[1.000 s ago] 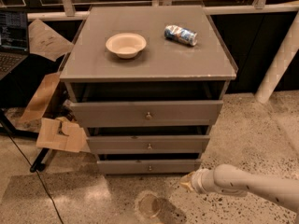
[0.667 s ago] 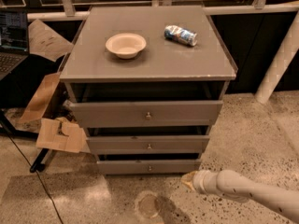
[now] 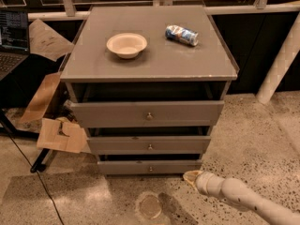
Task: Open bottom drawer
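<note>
So the gripper (image 3: pixel 191 176) is sitting low, right down by the floor (image 3: pixel 262 139), at the end of the white arm (image 3: pixel 234 193) that comes in from the bottom right corner of the camera view. I honestly can't tell whether it's open or closed from here; it's just a pale blob at the arm's tip. It's holding nothing as far as I can see. Going outward from there, the bottom drawer (image 3: pixel 122 167) is the slim grey front at the very base of the cabinet. The gripper is near its right end, a touch lower in the view and on the near side of it, not touching. What matters is the knob (image 3: pixel 150 168), a little round metal thing dead centre on that front. From the gripper it lies off to the left and slightly up, and the drawer's long axis runs flat, left to right across the view. My guess is the next move is a sideways slide left along that front plus a small lift, then a pull straight out toward the camera. The middle drawer (image 3: pixel 117 145) has its own knob directly above, so coming in too high would grab the wrong one. The top drawer (image 3: pixel 112 114) is further up, and the bowl (image 3: pixel 126 45) and can (image 3: pixel 182 34) on the worktop (image 3: pixel 93 64) are well out of the way.
</note>
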Motion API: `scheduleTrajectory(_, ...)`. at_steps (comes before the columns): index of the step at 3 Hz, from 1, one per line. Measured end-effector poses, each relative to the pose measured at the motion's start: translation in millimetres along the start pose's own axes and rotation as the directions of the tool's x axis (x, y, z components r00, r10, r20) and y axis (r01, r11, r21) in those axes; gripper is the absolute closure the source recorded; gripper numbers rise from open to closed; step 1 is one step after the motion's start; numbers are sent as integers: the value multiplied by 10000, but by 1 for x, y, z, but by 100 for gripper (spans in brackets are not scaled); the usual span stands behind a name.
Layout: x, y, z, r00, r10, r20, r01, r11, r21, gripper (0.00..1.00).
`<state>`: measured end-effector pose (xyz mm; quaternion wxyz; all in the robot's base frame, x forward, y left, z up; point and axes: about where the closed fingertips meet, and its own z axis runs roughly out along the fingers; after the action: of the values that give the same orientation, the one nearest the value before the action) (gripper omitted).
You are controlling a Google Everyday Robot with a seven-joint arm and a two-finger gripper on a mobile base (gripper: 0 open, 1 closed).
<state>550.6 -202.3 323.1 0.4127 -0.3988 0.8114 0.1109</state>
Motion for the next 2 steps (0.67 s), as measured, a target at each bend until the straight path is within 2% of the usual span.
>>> scheduleTrajectory(1, 0, -16, 23, 9983, -130, 563, 134, 9999, -53, 100)
scheduleTrajectory(2, 0, -60, 76, 9968, 122, 796, -120, 9999, -32, 100)
